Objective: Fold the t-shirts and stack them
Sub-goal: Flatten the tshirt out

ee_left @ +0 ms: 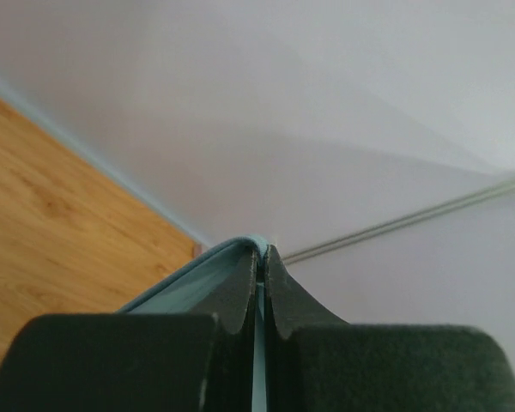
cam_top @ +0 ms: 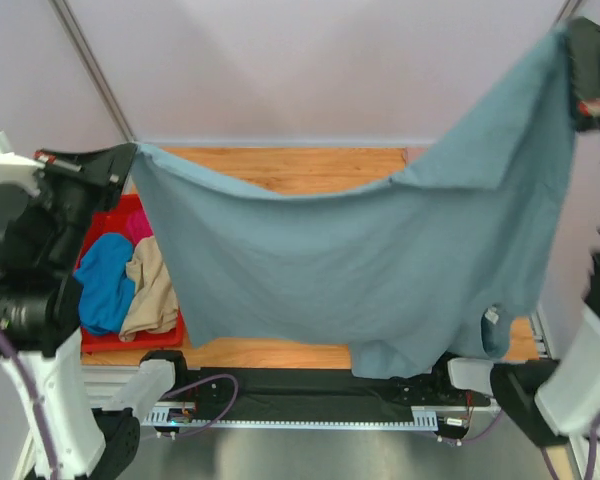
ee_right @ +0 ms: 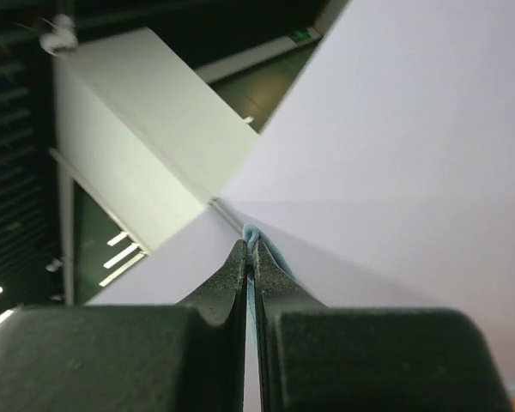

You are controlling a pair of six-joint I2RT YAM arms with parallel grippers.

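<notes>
A large slate grey-blue t-shirt (cam_top: 360, 265) hangs spread in the air above the table, stretched between both arms. My left gripper (cam_top: 128, 160) is shut on its left corner, the cloth edge (ee_left: 240, 245) pinched at the fingertips. High at the right, my right gripper (cam_top: 577, 60) is shut on the other corner, a fold of blue cloth (ee_right: 256, 236) between its fingers. The shirt's lower part sags near the table's front edge. Bright blue (cam_top: 105, 280), beige (cam_top: 152, 290) and magenta (cam_top: 140, 224) t-shirts lie crumpled in the red bin (cam_top: 100, 340).
The red bin stands at the left of the wooden table (cam_top: 280, 165). A pale wall rises behind the table. The arm bases and a cable run along the near edge (cam_top: 310, 400).
</notes>
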